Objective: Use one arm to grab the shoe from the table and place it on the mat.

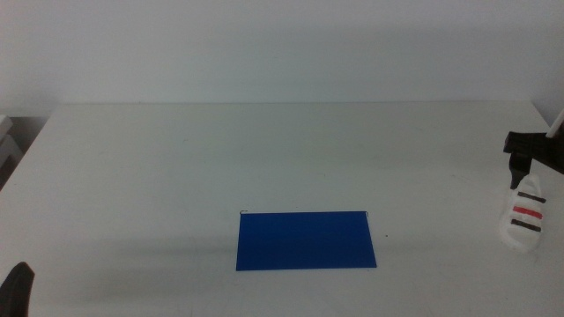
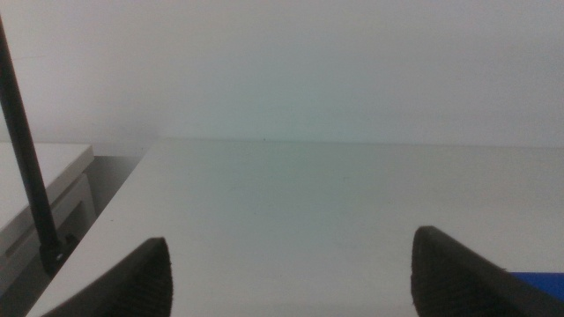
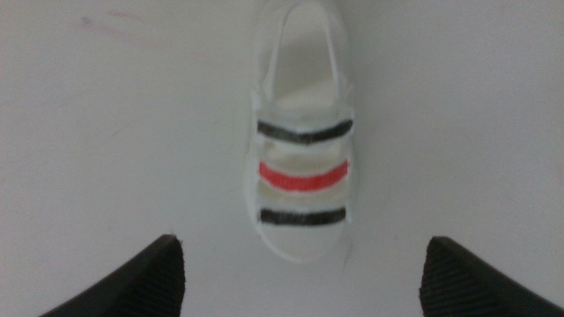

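The shoe (image 1: 523, 217) sits on the white table (image 1: 264, 158) out at three o'clock from the blue mat (image 1: 305, 239), well apart from it. The right gripper (image 3: 304, 273) hangs directly above the shoe, jaws spread wide, not touching it. The left gripper (image 2: 291, 273) waits at the table's seven o'clock corner, jaws also spread.
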